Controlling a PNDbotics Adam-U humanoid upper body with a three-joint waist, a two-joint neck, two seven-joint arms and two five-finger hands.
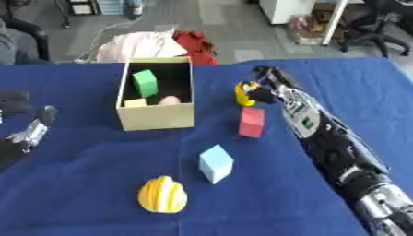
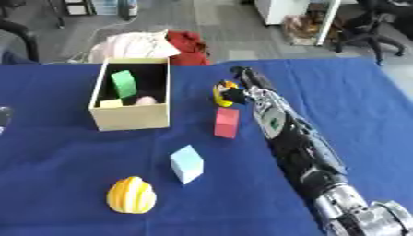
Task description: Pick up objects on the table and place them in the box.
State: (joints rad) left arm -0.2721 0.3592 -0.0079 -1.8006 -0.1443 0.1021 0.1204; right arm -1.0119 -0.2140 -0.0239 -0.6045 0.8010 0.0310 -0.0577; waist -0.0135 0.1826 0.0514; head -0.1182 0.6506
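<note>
I have the right hand [image 1: 262, 92] at the yellow toy [image 1: 244, 92]; next I lift it and carry it left over the box [image 1: 157, 120].

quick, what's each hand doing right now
Left hand: at the left edge, holding nothing; fingers cannot be told.
Right hand: at the yellow toy; grip cannot be told.

We note grey floor [image 1: 234, 27] at twelve o'clock; black office chair [image 1: 373, 28] at one o'clock.
</note>
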